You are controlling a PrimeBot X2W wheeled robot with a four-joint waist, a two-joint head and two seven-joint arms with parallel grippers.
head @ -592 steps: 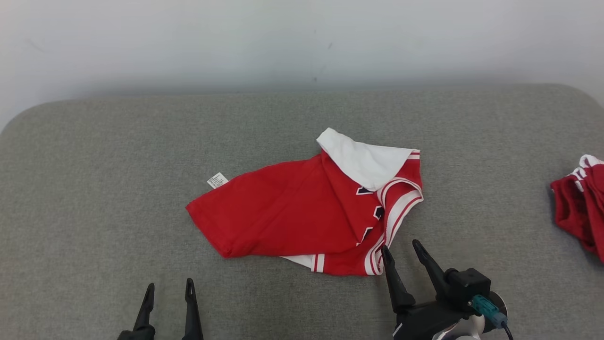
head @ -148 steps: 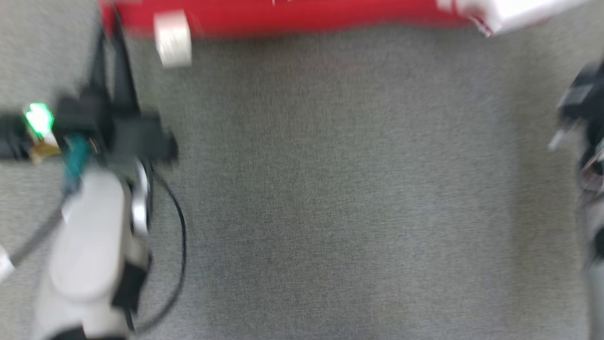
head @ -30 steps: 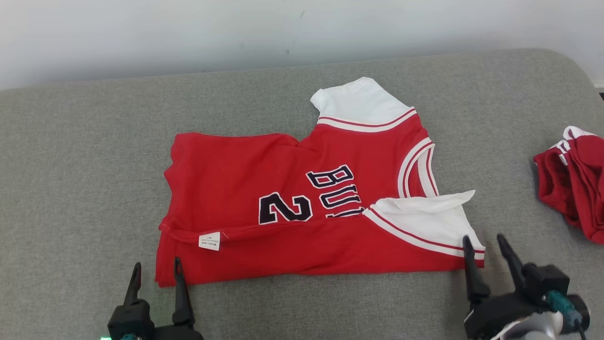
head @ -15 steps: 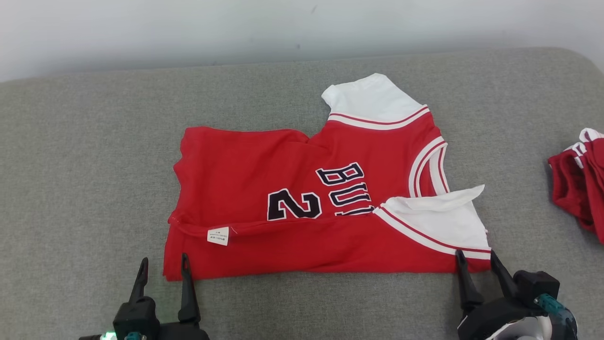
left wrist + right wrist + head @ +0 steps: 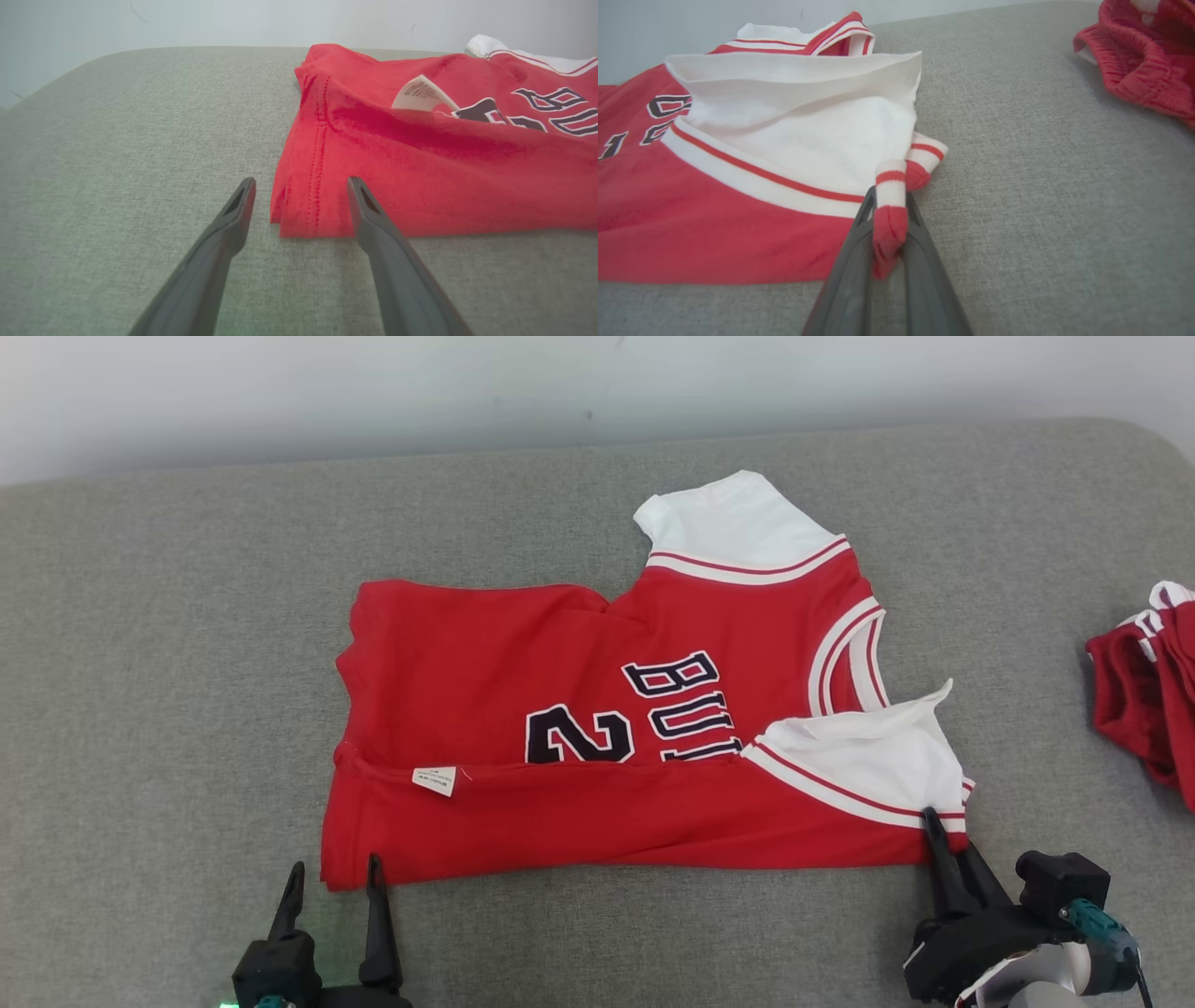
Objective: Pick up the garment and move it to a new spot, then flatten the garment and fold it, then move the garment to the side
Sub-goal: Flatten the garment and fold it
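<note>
The red short-sleeved jersey with white sleeves and black lettering (image 5: 579,756) lies spread, lengthwise from left to right, in the middle of the grey padded fabric surface (image 5: 168,663). Its near edge is turned over, so a small white care label (image 5: 434,779) shows.

This looks like the start of a fold, with both near corners to be taken. To do it well, I'd want the left gripper (image 5: 336,866) to slide a little further over the hem corner and catch every layer before closing. Then both arms should lift together and level, so the cloth doesn't skew or drag the turned-over strip open.

The right gripper (image 5: 934,826) has its 2 dark fingers pressed together on the striped cuff at the jersey's near right corner, and the right wrist view shows red-and-white trim bunched between them. The left gripper is spread wide and holds nothing, its fingers either side of the near left hem corner. A second red garment, crumpled (image 5: 1144,691), sits well apart at the right edge.
</note>
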